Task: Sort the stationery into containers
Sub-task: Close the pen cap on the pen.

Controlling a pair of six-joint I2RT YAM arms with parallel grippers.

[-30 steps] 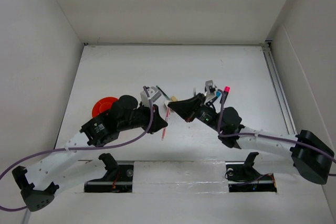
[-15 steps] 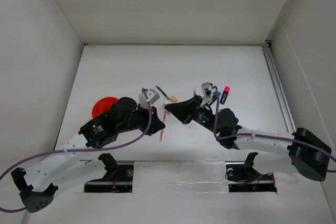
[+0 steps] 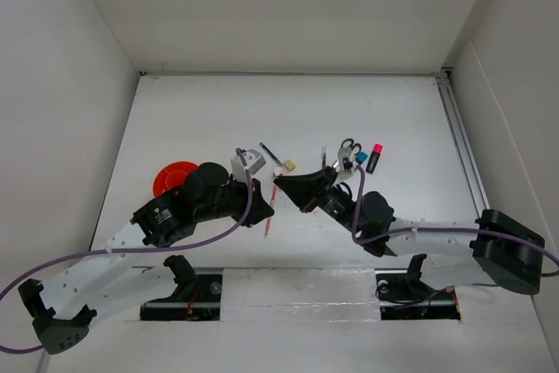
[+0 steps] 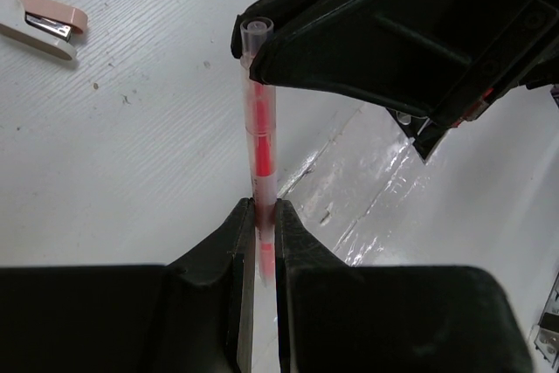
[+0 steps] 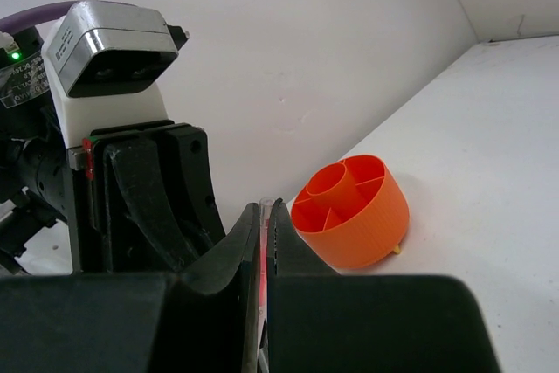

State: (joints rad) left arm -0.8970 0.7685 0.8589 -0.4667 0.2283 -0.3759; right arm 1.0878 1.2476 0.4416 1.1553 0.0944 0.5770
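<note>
A red pen (image 3: 267, 214) is held in the air between both grippers, near the table's middle front. My left gripper (image 3: 265, 201) is shut on its lower part; in the left wrist view the left gripper (image 4: 262, 209) pinches the pen (image 4: 259, 133) upright. My right gripper (image 3: 279, 183) is shut on the pen's clear upper end; in the right wrist view the right gripper (image 5: 265, 212) has the pen tip (image 5: 264, 206) between its jaws. The orange cup (image 3: 172, 177) stands at the left and also shows in the right wrist view (image 5: 354, 213), with inner compartments.
Scissors (image 3: 348, 147), a blue highlighter (image 3: 360, 158) and a pink highlighter (image 3: 376, 156) lie behind the right arm. A thin dark pen (image 3: 270, 154), a small eraser (image 3: 288, 165) and a small white and pink stapler (image 4: 42, 24) lie behind the grippers.
My right gripper has barely moved and is still closed on the top end of the red pen that the left gripper holds.
</note>
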